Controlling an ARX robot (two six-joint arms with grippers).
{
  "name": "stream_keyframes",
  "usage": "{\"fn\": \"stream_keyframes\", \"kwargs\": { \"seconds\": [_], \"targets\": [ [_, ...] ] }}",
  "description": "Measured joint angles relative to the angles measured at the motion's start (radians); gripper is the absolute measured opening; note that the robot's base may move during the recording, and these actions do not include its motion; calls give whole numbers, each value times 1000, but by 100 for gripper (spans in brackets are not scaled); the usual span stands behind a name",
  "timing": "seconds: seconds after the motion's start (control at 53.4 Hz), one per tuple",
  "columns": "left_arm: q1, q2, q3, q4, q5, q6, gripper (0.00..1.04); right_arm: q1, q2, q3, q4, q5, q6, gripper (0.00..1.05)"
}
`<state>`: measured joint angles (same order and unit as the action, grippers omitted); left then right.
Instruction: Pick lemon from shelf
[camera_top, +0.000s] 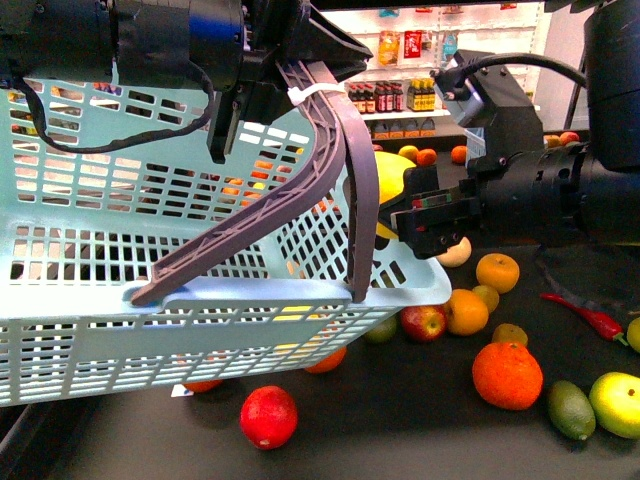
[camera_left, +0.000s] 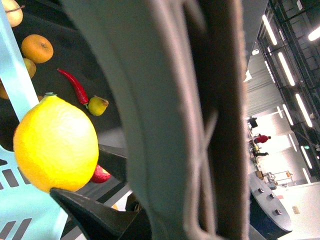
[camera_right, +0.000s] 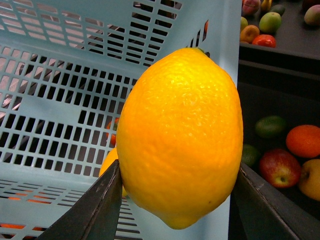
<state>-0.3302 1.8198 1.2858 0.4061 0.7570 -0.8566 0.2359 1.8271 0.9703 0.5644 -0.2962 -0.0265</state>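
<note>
The lemon (camera_right: 180, 135) is large and yellow, held between the two dark fingers (camera_right: 95, 210) of my right gripper (camera_right: 180, 210), which is shut on it. In the front view the lemon (camera_top: 392, 175) hangs beside the right end of a light blue basket (camera_top: 150, 250), just above its rim, with the right gripper (camera_top: 430, 225) to the lemon's right. My left gripper (camera_top: 275, 70) is shut on the basket's grey handle (camera_top: 345, 150), holding the basket above the shelf (camera_top: 420, 440), a black deck. The handle (camera_left: 190, 120) fills the left wrist view, and the lemon (camera_left: 55, 145) shows beside it.
Loose fruit lies on the deck: oranges (camera_top: 507, 375), a red fruit (camera_top: 268, 416), an apple (camera_top: 424, 322), a green fruit (camera_top: 570, 410) and a red chili (camera_top: 590, 318). More fruit lies under the raised basket. White shelves of bottles (camera_top: 400, 95) stand far behind.
</note>
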Motion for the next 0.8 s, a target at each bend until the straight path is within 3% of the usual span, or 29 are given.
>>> {"fn": "stream_keyframes", "kwargs": {
  "seconds": [0.299, 0.636, 0.805],
  "targets": [
    [0, 0, 0, 0, 0, 6, 6, 39, 36, 16, -17, 16, 34, 57],
    [1, 0, -1, 0, 0, 2, 6, 32, 34, 42, -23, 16, 63, 99],
    [1, 0, -2, 0, 1, -1, 6, 14, 9, 43, -38, 23, 84, 97]
  ]
}}
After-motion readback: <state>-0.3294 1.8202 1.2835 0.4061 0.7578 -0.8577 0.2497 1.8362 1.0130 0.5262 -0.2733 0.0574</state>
